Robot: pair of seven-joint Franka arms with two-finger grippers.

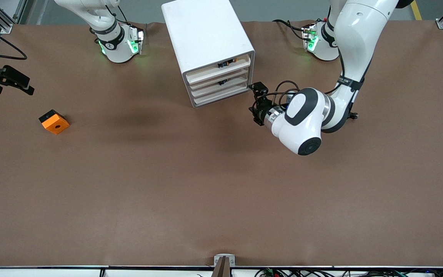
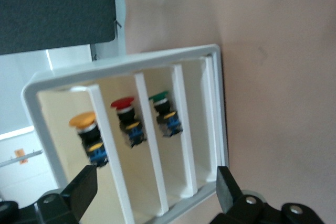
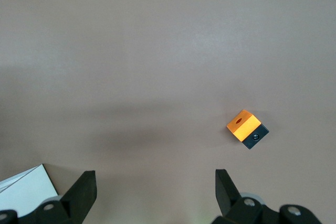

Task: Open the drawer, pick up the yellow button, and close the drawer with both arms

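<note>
From the front view, the left arm is reaching in from its base so that the left claw [image 1: 255, 104] is sitting just beside the front corner of the white cabinet [image 1: 206, 34], toward the left arm's end of the desk [image 1: 221, 184]. The drawer [image 1: 218, 70], topmost of four, is looking shut or nearly so, with a small dark-and-orange item showing in the gap above its front. The right claw is showing at the left edge of this view; that arm is waiting. An orange block [image 1: 54, 122] is lying well apart from the cabinet, toward the right arm's end of the desk.

In the left wrist view, the left claw [image 2: 157, 192] is standing released, its fingers [image 2: 84, 184] spread wide and grasping nothing. The cabinet's front is facing it squarely, and the button [image 2: 89, 135], with its orange-yellow cap, is sitting in the top compartment just ahead of one fingertip; a red-capped button [image 2: 126, 121] and a green-capped button [image 2: 164, 114] are sitting in the compartments below.

In the right wrist view, the right claw [image 3: 155, 192] is also hanging released and empty over bare desk, with the orange block ahead of it.

The opening step appears to be in hand. The next move likely calls for catching the drawer's front edge and drawing it outward.
</note>
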